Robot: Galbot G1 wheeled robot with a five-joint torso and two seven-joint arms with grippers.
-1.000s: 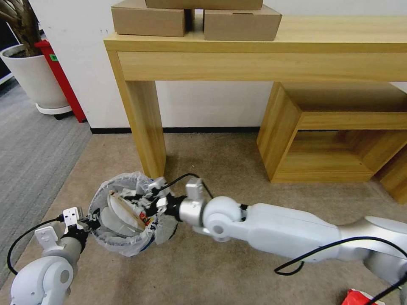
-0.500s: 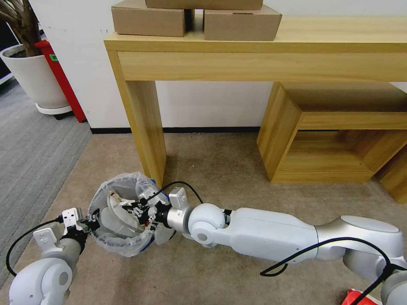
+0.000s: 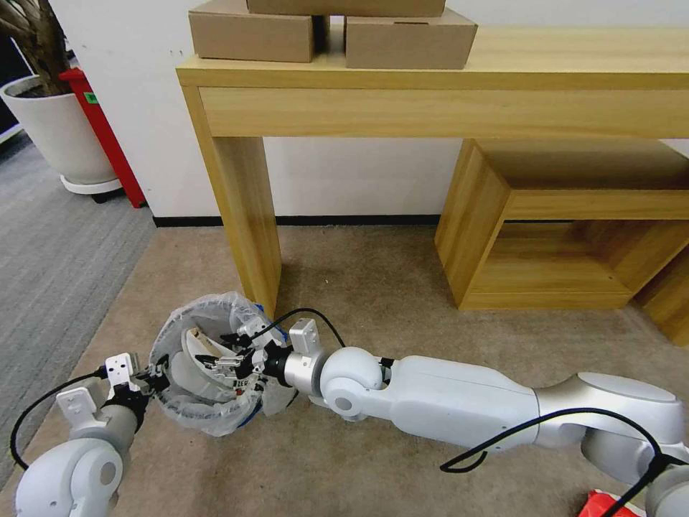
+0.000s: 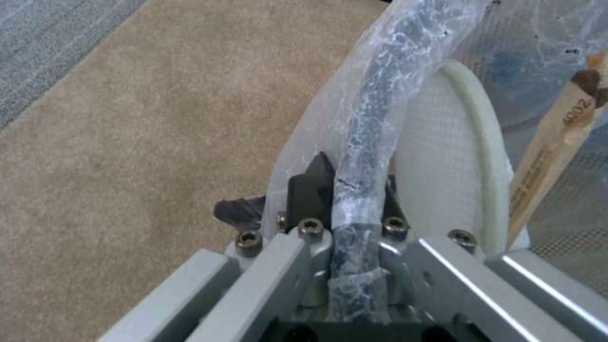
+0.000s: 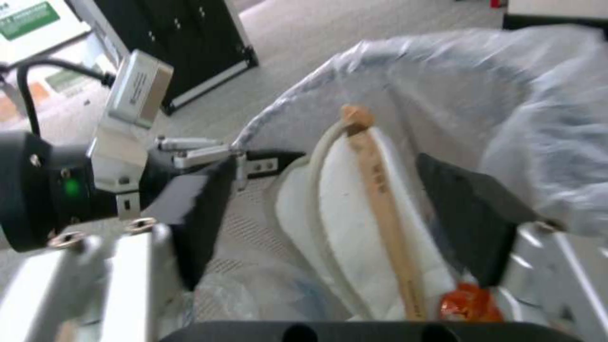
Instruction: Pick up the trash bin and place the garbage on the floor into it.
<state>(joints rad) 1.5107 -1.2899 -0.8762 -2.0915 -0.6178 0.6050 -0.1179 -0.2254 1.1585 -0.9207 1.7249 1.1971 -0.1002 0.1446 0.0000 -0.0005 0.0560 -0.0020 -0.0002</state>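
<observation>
The trash bin (image 3: pixel 204 413), lined with a translucent white bag, hangs tilted just above the carpet with its mouth turned up and slightly to the left. My left gripper (image 3: pixel 155 376) is shut on its near rim (image 4: pixel 380 95). My right gripper (image 3: pixel 224 359) is inside the bin's mouth, open, with nothing between its black fingers (image 5: pixel 196 209). Garbage lies in the bin beyond them: a white slipper (image 5: pixel 336 223), a wooden stick (image 5: pixel 383 209) on top of it, and an orange-red scrap (image 5: pixel 465 304). A red-and-white piece of garbage (image 3: pixel 610 504) lies on the floor at the lower right.
The wooden table's leg (image 3: pixel 244 215) stands just behind the bin. A low wooden shelf unit (image 3: pixel 560 237) is at the right, cardboard boxes (image 3: pixel 409 39) sit on the tabletop, and a white plant pot (image 3: pixel 50 129) is far left. Open carpet lies ahead.
My right arm has reached leftward, carrying its gripper from the bin's right rim into the bin's mouth. The left gripper and the bin have stayed put.
</observation>
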